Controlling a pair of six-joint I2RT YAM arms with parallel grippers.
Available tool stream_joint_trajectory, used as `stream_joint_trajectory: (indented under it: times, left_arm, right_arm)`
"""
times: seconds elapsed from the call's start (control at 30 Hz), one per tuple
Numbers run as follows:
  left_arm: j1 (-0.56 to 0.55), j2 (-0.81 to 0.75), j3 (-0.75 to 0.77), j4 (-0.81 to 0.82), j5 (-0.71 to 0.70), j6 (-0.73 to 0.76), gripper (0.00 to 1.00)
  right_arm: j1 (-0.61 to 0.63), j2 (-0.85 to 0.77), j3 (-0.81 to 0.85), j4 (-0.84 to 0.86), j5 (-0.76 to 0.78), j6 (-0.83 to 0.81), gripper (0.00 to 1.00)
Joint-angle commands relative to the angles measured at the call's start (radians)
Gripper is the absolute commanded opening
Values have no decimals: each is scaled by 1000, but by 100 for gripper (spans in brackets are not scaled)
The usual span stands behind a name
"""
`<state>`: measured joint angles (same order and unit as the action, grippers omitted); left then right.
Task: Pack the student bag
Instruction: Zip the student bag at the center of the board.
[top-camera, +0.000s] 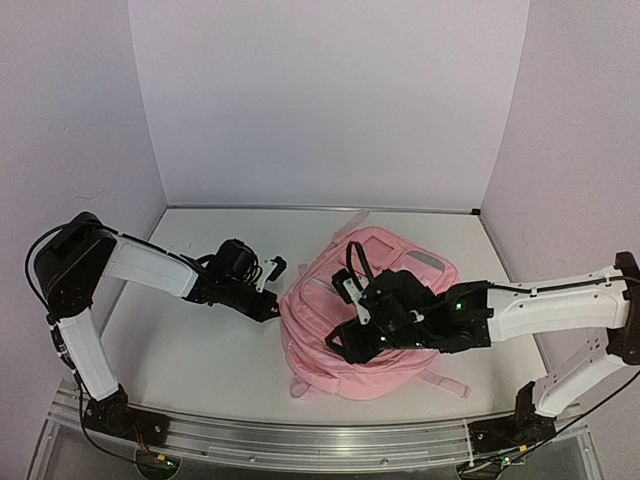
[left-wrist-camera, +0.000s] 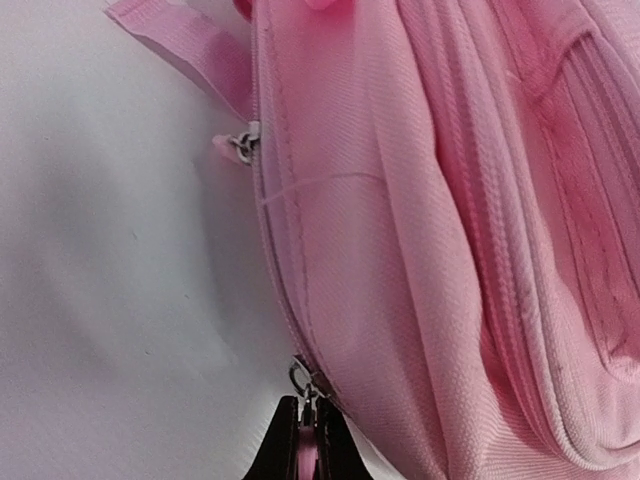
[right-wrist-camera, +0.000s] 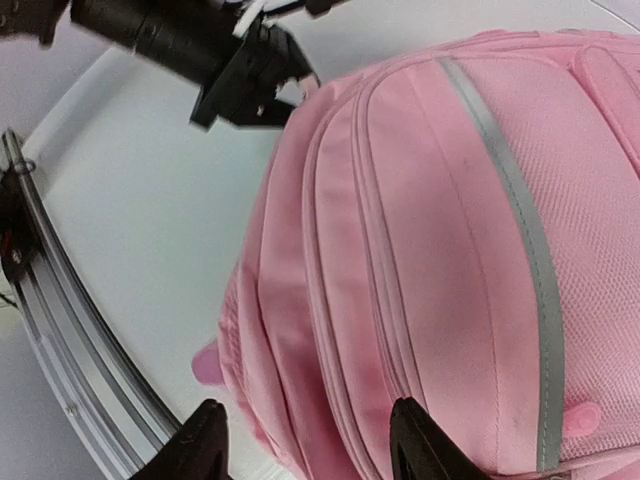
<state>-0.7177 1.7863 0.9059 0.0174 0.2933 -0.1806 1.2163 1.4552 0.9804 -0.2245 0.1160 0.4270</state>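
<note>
Student bag (top-camera: 372, 300) lay mid-worktop (top-camera: 200, 345). Left claw (left-wrist-camera: 307, 412) pinched what looked like its zipper pull (left-wrist-camera: 305, 447); right claw (right-wrist-camera: 305, 408) gaped wide over the bag. Likely the zipping step; the next move called for a steady pull along the track.

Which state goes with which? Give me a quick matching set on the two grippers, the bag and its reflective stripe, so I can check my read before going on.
Things:
1. left gripper
2. right gripper
3. student bag
4. reflective stripe

States:
A. grey, running down the bag's front panel
B. jaws apart, over the bag
C. shut on a zipper pull at the bag's edge
D. pink, lying on the white table

Pairs: 1-C, 2-B, 3-D, 4-A.
</note>
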Motion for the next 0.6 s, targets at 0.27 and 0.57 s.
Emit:
stream_joint_trajectory:
  times: [0.27, 0.57]
  left_arm:
    - [-51, -127, -99, 155, 55, -52, 0]
    - [-56, -139, -103, 164, 59, -53, 0]
  right_arm:
    - [23, 348, 306, 14, 75, -38, 58]
    - [44, 522, 404, -29, 207, -39, 56]
